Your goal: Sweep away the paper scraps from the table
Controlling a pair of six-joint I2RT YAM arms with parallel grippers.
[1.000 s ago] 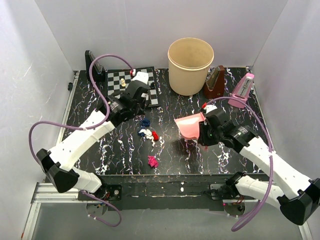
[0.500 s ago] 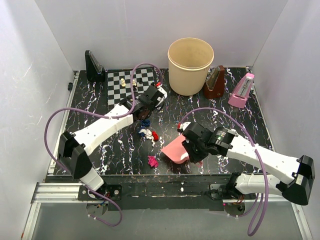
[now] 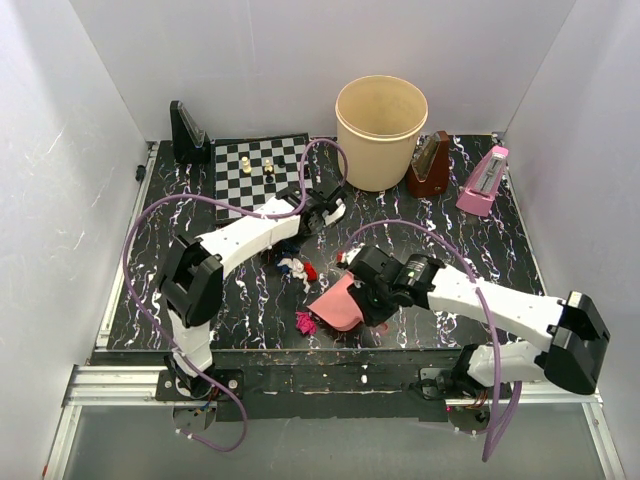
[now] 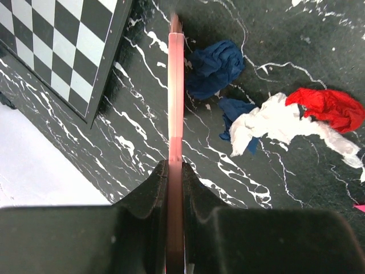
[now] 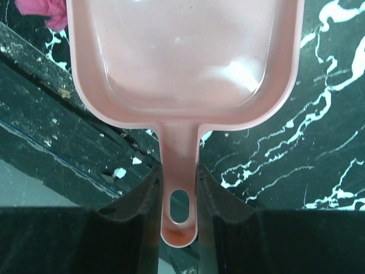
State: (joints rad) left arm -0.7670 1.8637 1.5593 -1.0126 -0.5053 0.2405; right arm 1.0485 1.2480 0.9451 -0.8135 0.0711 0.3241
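Observation:
On the black marbled table [image 3: 450, 230], paper scraps lie in a loose group: dark blue [image 3: 290, 245], white [image 3: 292, 266], red [image 3: 310, 272], and a magenta one [image 3: 305, 322] near the front edge. My left gripper [image 3: 322, 212] is shut on a thin pink tool [image 4: 175, 85], seen edge-on, just left of the blue scraps [image 4: 214, 68], the white scrap [image 4: 274, 123] and the red scrap [image 4: 328, 108]. My right gripper [image 3: 368, 292] is shut on the handle of a pink dustpan [image 3: 335, 300]. The pan [image 5: 182, 57] is empty, with the magenta scrap [image 5: 43, 11] at its far left corner.
A beige bucket [image 3: 381, 130] stands at the back. A brown metronome [image 3: 430, 165] and a pink one [image 3: 485, 182] are to its right. A chessboard [image 3: 255, 170] with a few pieces and a black stand [image 3: 188, 132] are at the back left. The table's front edge [image 5: 51, 114] is just in front of the dustpan.
My left arm has lowered and turned its gripper near the scraps. My right arm has brought the dustpan down and left, above the table beside the magenta scrap.

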